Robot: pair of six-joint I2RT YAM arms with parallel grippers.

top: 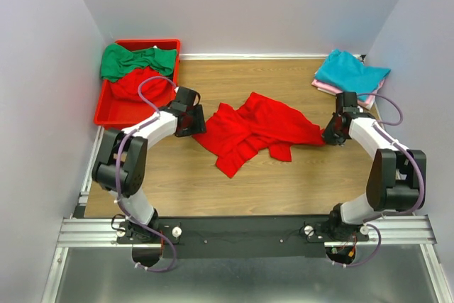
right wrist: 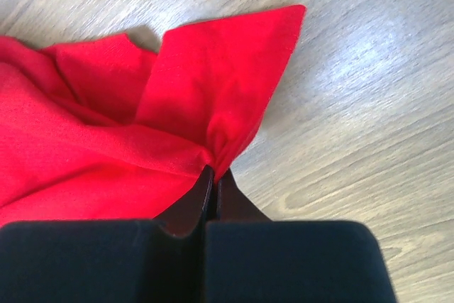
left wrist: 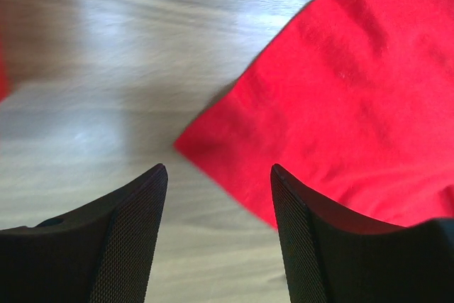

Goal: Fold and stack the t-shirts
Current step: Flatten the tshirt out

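A bright red t-shirt (top: 257,131) lies crumpled in the middle of the wooden table. My right gripper (top: 329,137) is shut on its right edge, and the right wrist view shows the red t-shirt's cloth (right wrist: 177,111) bunched and pinched at the fingertips of the right gripper (right wrist: 215,173). My left gripper (top: 196,127) hovers open at the shirt's left corner. In the left wrist view that corner of the red t-shirt (left wrist: 333,104) lies just ahead of the left gripper (left wrist: 218,169), nothing between the fingers. Folded teal (top: 350,72) and pink (top: 320,86) t-shirts are stacked at the back right.
A red plastic bin (top: 106,104) stands at the back left with a green t-shirt (top: 135,60) and another red one (top: 140,87) in it. Purple walls close in the table on three sides. The arms' bases sit on a rail at the near edge.
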